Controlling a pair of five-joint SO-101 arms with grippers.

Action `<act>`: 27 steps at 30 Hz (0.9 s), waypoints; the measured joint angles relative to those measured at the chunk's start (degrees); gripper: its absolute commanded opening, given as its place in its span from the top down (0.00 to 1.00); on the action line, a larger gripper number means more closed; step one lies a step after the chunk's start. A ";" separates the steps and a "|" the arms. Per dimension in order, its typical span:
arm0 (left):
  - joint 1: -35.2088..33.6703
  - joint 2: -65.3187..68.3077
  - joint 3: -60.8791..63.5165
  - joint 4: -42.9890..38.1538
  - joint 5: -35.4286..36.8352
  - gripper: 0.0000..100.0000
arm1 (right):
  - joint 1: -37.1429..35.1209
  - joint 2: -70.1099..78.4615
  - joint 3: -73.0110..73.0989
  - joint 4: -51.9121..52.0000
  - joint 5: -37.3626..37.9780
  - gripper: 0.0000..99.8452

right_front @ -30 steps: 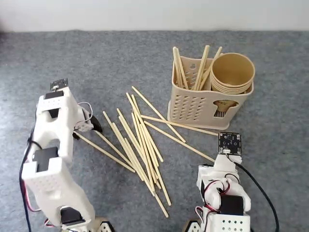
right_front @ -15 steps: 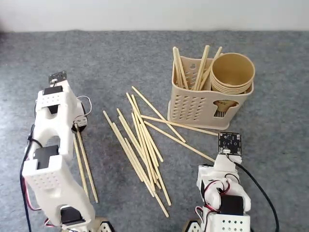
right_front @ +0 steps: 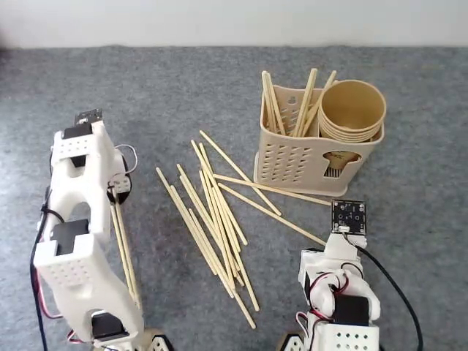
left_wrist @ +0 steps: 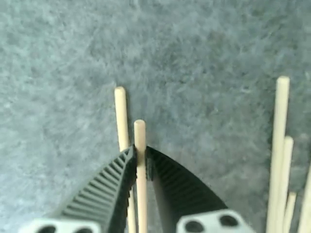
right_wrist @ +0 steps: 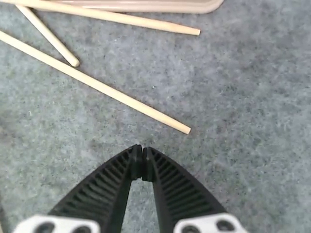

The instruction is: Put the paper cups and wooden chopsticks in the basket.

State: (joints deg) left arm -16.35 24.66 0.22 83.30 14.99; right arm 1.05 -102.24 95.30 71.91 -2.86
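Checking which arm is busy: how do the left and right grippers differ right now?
The left gripper is shut on a chopstick; the right gripper is shut on nothing. The left gripper has a second chopstick right beside its jaws; the right gripper points at bare mat, apart from the nearest loose chopstick. Both have black ribbed jaws, closed.

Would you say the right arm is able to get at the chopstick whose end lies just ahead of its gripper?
Probably yes. The right gripper is shut and empty, and only bare grey mat lies between it and the near end of the chopstick; it would have to open first.
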 measured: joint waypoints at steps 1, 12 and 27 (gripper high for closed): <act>0.00 -0.44 -0.79 1.49 -0.44 0.98 | 0.00 0.00 0.00 0.00 0.00 0.99; -3.52 0.53 -2.81 1.85 -3.78 0.89 | 2.90 0.00 0.00 0.00 0.00 0.99; -3.69 4.57 -2.81 -2.11 -4.75 0.85 | 2.64 0.00 0.00 0.00 0.00 0.99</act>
State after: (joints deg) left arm -20.04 29.23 -2.59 81.19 10.24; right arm 3.69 -102.24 95.30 71.91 -2.86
